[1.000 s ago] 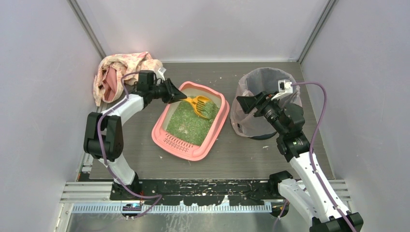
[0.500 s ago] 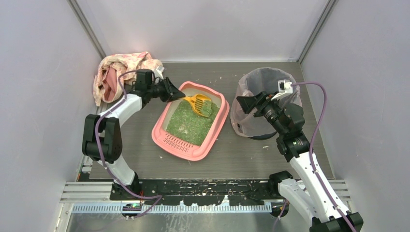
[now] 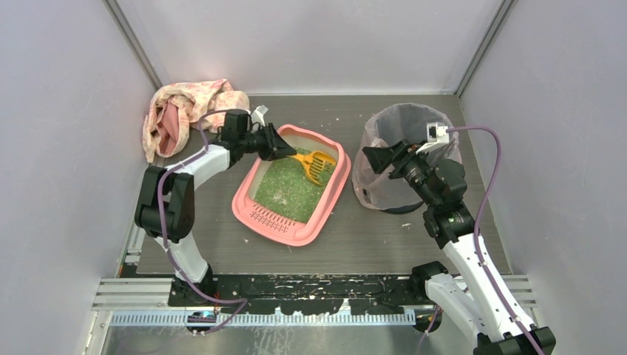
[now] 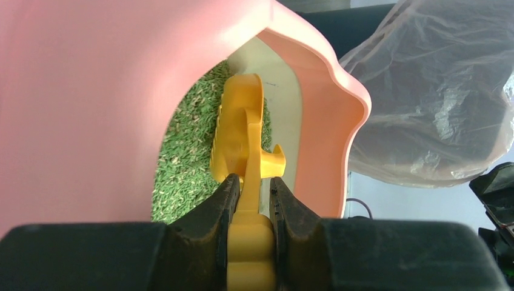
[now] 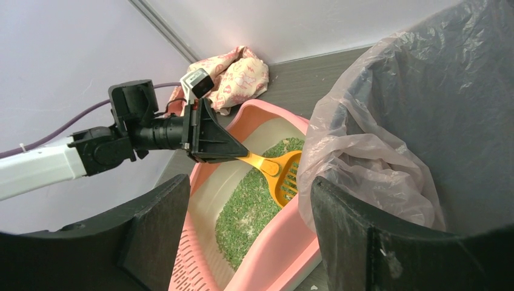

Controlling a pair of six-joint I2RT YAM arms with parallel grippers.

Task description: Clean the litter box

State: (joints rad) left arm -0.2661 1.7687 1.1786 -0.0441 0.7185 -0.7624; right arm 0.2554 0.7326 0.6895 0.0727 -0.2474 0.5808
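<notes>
Grey tabletop (image 3: pixel 370 248): litter box (image 3: pixel 285 231); left gripper (image 3: pixel 287 153) clamps yellow scoop (image 3: pixel 318 164) by handle, to sift granules (image 3: pixel 285 194); right gripper (image 3: pixel 372 159), three o'clock, spread empty beside bin (image 3: pixel 414 118).

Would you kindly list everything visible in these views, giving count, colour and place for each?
litter box: one, pink, middle of the table
granules: many, green, inside the litter box
scoop: one, yellow, slotted, over the far end of the litter box
bin: one, dark, lined with a translucent pinkish bag, right of the litter box
cloth: one, pink and cream, bunched in the far left corner
table: one, grey, with pale crumbs scattered on it
left claw: one, black, shut on the scoop's handle
right claw: one, black, open, at the bin's left side
</notes>
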